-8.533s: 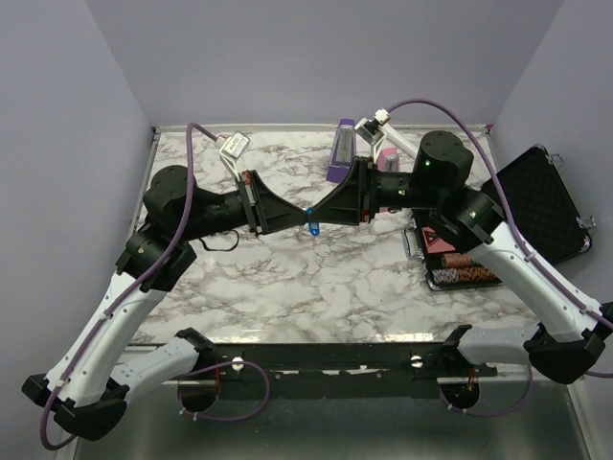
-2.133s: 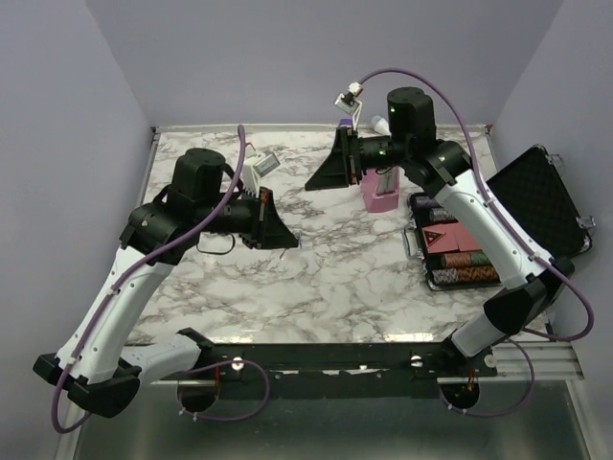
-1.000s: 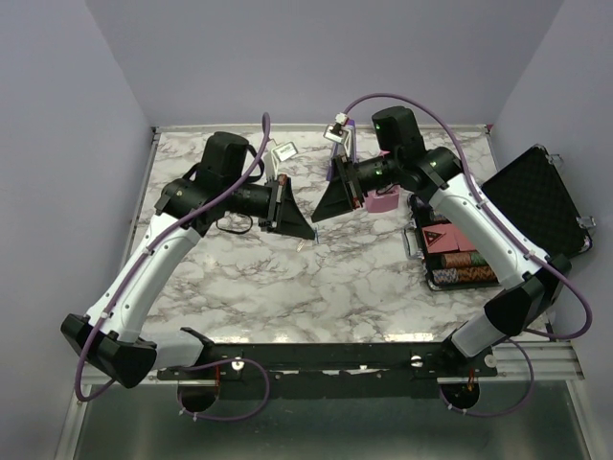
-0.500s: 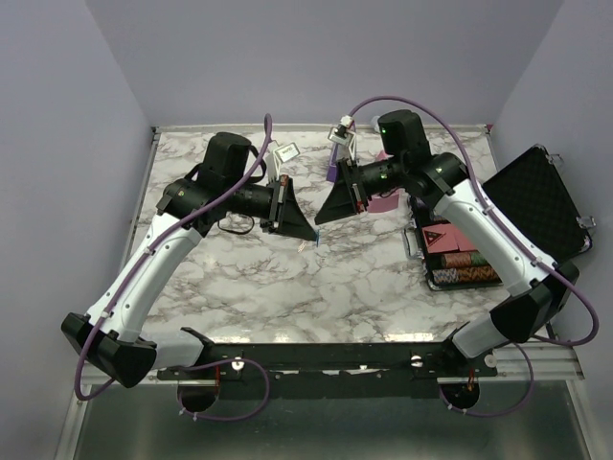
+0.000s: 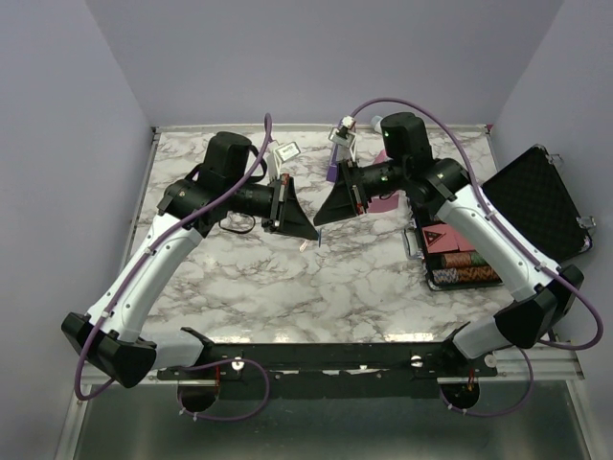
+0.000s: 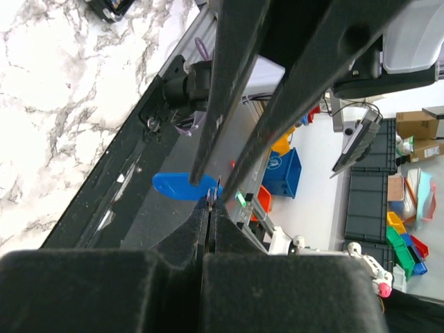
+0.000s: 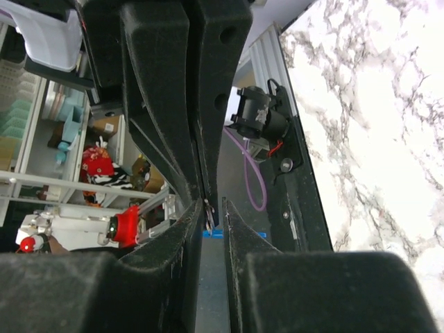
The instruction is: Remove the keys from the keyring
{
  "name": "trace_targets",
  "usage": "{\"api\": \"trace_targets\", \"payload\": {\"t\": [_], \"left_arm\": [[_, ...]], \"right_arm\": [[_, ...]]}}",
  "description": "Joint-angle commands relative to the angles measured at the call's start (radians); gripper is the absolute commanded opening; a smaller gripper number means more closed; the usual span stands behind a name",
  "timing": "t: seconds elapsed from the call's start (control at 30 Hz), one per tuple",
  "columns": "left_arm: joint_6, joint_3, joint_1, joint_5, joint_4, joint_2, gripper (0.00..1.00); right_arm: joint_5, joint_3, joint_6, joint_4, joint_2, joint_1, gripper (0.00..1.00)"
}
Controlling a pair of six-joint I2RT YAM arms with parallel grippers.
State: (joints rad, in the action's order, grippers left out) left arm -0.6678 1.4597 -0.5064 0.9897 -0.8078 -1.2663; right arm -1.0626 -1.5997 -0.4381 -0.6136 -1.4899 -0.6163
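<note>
- Left tool (image 6: 209, 205): closed; keys (image 6: 175, 186) being pinched by the metal bit, above the table (image 5: 383, 278) centre.
- Right tool (image 7: 211, 208): narrowly parted; hold cannot be told.
- Step: second grip being aligned; fine pinch, then pull-apart, judged next.

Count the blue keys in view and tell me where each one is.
1. The blue key is held at the tip of the shut left pincer, where the right pincer meets it. More could be hidden behind the pincers.
</note>
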Motion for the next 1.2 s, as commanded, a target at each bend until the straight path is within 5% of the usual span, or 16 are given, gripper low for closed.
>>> {"api": "trace_targets", "payload": {"t": [0.0, 0.23, 0.43, 1.17], "left_arm": [[-0.013, -0.002, 0.002, -0.006, 0.105, 0.010, 0.00], [-0.003, 0.022, 0.002, -0.013, 0.084, 0.008, 0.00], [0.014, 0.042, 0.002, -0.020, 0.061, 0.008, 0.00], [-0.269, 0.140, -0.004, -0.286, 0.349, -0.021, 0.00]], "right_arm": [[-0.033, 0.030, -0.040, -0.002, 0.025, -0.046, 0.25], [-0.013, 0.030, -0.047, -0.005, 0.029, -0.060, 0.24], [-0.007, 0.056, -0.094, 0.058, 0.046, -0.062, 0.01], [0.191, 0.231, -0.487, 0.635, 0.169, -0.065, 0.01]]}}
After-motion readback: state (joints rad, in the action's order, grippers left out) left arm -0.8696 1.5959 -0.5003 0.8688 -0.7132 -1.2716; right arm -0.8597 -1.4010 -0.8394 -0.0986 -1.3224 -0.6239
